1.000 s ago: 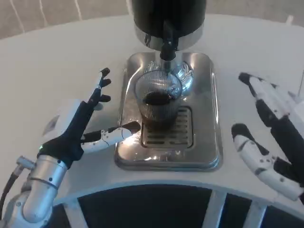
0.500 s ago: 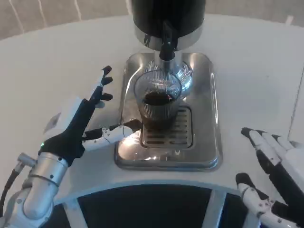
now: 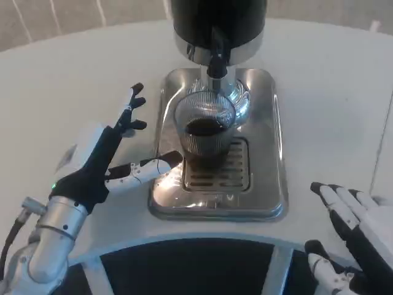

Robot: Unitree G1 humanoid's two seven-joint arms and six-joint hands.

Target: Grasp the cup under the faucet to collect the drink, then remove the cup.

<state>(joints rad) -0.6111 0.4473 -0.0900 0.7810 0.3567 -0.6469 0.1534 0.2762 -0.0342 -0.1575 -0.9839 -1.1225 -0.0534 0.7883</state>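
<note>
The white table (image 3: 73, 67) carries a black drink dispenser (image 3: 218, 24) at its far side, and everything here is placed against the steel drip tray (image 3: 273, 141) that sits at the dispenser's foot. On the tray's slotted grate (image 3: 236, 178), right under the black faucet (image 3: 216, 60), stands a ribbed glass cup (image 3: 206, 132) with dark drink filling its lower part; it is upright and nothing touches it. The left hand (image 3: 101, 163) waits just off the tray's left edge, holding nothing, its fingers fanned wide and pointing away from the robot while the thumb reaches across the tray's left rim toward the foot of the cup. The right hand (image 3: 356, 236) lies well off the tray's near right corner, low at the table edge, also spread and empty. The main risk, as I judge it, is a spill: the cup is already charged with liquid, so a left hand that arrives too fast or strikes the glass with one finger first could tip it onto the tray. Ribbed glass may also slip if the grasp closes too low or too lightly. Lifting straight up could knock the rim against the faucet, so the cup probably has to slide out toward the robot first, across a grate that could catch its base
</note>
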